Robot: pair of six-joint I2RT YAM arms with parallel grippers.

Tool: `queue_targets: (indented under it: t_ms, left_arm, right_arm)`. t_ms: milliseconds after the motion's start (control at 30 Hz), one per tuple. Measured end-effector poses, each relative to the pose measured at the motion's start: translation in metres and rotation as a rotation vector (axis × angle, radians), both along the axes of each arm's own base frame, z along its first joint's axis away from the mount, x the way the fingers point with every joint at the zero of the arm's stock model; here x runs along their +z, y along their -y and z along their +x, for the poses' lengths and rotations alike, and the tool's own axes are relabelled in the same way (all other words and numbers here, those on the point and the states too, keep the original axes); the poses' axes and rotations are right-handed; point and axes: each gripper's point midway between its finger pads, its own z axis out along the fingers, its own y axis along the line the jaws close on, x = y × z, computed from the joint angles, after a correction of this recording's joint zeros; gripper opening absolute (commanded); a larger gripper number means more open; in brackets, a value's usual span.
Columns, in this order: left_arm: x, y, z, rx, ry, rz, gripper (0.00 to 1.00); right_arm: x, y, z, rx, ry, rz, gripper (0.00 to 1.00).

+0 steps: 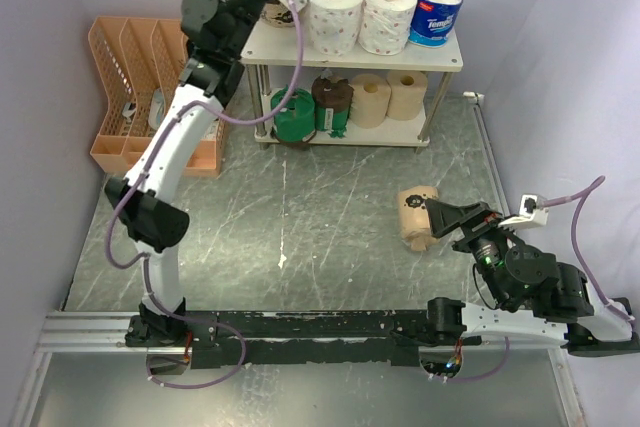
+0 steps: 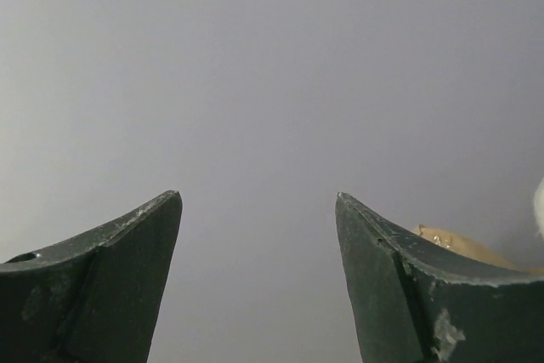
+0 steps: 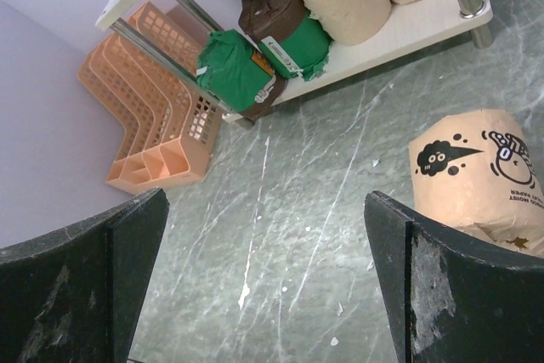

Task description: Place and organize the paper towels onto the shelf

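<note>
My right gripper (image 3: pixel 265 206) is spread wide, empty. The kraft-wrapped roll (image 3: pixel 476 180) sits off-centre (beside one jaw); closing now risks clipping it and knocking it away.

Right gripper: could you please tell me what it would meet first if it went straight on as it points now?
Probably the kraft-wrapped roll on the table, ahead of the open right gripper but off-centre toward one finger; depth is unclear.
</note>
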Motion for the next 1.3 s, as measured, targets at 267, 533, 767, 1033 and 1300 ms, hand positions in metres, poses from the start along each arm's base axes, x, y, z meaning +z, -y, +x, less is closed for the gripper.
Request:
queue_targets:
  t_ms: [267,533,767,1033,1300]
  left_arm:
    - [0.037,-0.003,-0.069,-0.306,-0.195,-0.044,0.82]
    - [-0.057,0.074,-0.12,-0.794,-0.69,-0.012,0.8]
    - [-0.202,0.191,-0.162,-0.974,-1.1,0.114,0.8]
    - [-0.317,0.266,-0.202,-1.132,-1.392,0.22,0.92]
    - [-0.375,0.287,-0.18,-1.156,-1.503,0.177,0.97]
  right_arm:
    - [-0.006,0.009,0.001,-0.038,-0.016,0.003,1.0]
    - [0.015,0.026,0.002,-0.087,-0.019,0.03,1.0]
    - [0.013,0.031,0.002,-0.122,-0.047,0.015,1.0]
    - [0.023,0.04,0.001,-0.134,-0.054,0.013,1.0]
    - [0.026,0.065,-0.006,-0.155,-0.039,0.018,1.0]
